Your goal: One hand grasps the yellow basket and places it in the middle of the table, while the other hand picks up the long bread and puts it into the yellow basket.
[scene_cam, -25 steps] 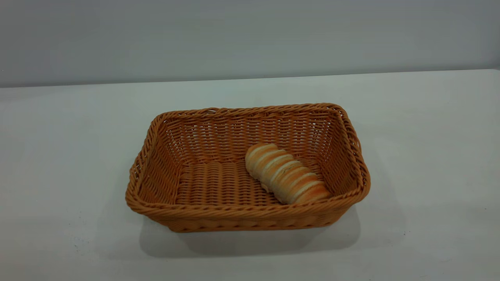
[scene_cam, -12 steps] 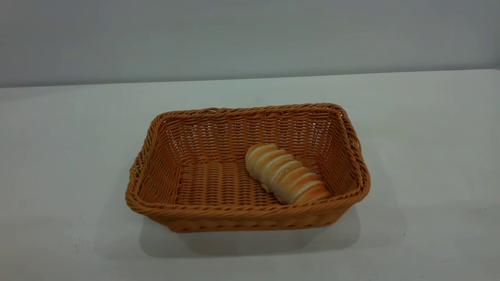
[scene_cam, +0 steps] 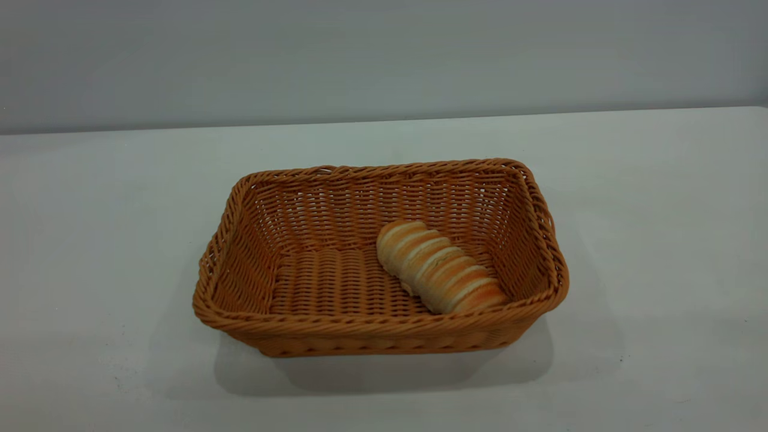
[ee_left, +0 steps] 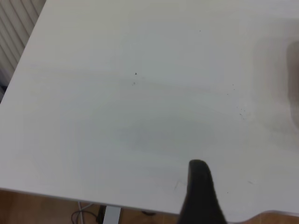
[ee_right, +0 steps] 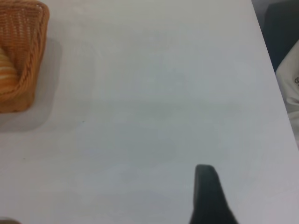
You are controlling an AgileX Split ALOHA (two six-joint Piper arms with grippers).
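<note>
**Bread already in the basket; both arms drawn back off it**

The bench [scene_cam: 660,198] carries the yellow basket [scene_cam: 379,327] about at its middle in the exterior view, long side across the frame, standing flat; inside it the long bread [scene_cam: 440,266] lies on the woven floor toward the right-arm end, its long axis slanting from the basket's centre to the near right corner, one end close against the rim there; by this layout the task looks done, with no grasp left to make.

Neither arm shows in the exterior view; the right gripper [ee_right: 211,196] is the nearer one, its wrist view catching a basket corner and a sliver of bread well apart from its dark finger; the left gripper [ee_left: 202,193] sees only bare bench.

Each wrist view shows a single finger, cut off by the frame; how far either pair of fingers stands open cannot be told, though nothing appears held.
</note>
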